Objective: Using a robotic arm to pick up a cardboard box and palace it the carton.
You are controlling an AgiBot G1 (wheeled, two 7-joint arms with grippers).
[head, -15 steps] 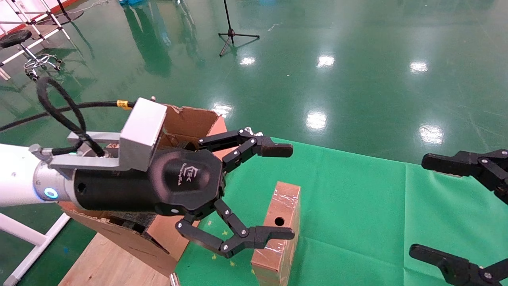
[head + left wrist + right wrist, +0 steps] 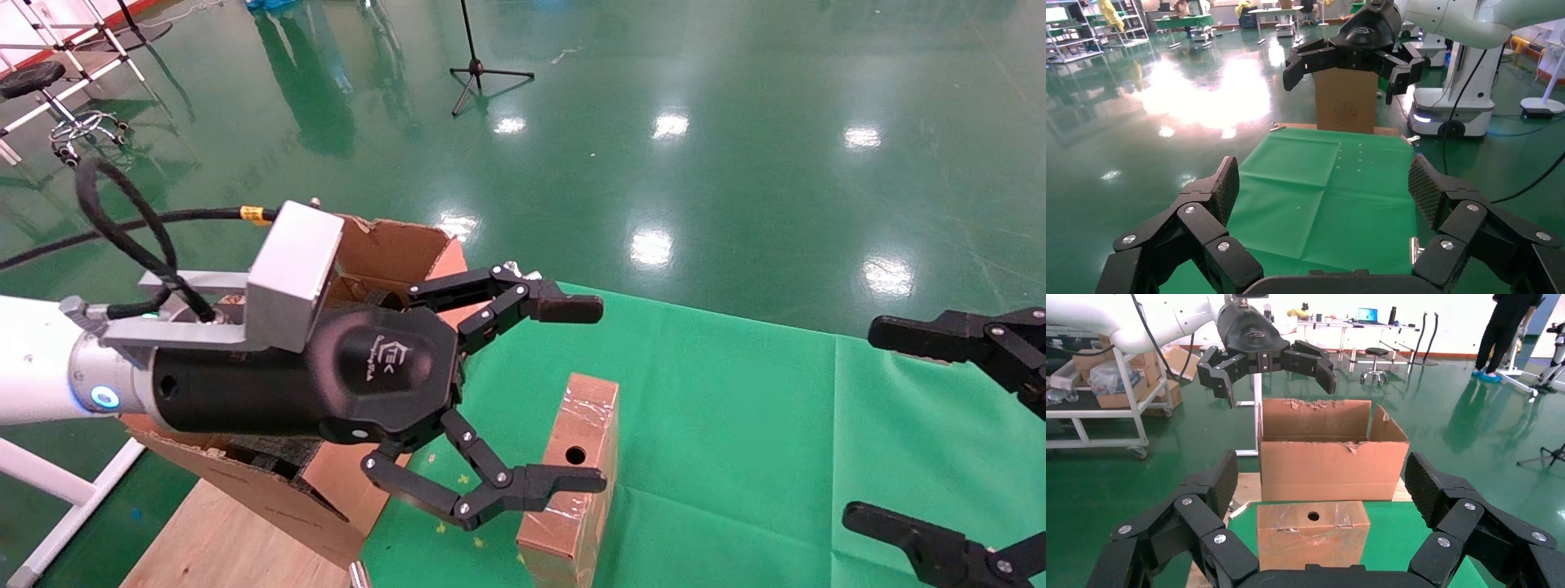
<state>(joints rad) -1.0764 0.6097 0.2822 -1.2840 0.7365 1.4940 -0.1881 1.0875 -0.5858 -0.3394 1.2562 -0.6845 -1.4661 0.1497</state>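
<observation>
Head view looks down from above at the green cloth (image 2: 735, 425). Both wrist views sit close behind their own fingers, facing each other across it: left wrist rightward, right wrist toward the carton (image 2: 1330, 459). We share the cloth everywhere.

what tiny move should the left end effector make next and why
Probably lower the left end effector around the cardboard box: it is open and above the box's narrow taped edge, not gripping. The carton waits alongside. The right end effector is open off to the side.
</observation>
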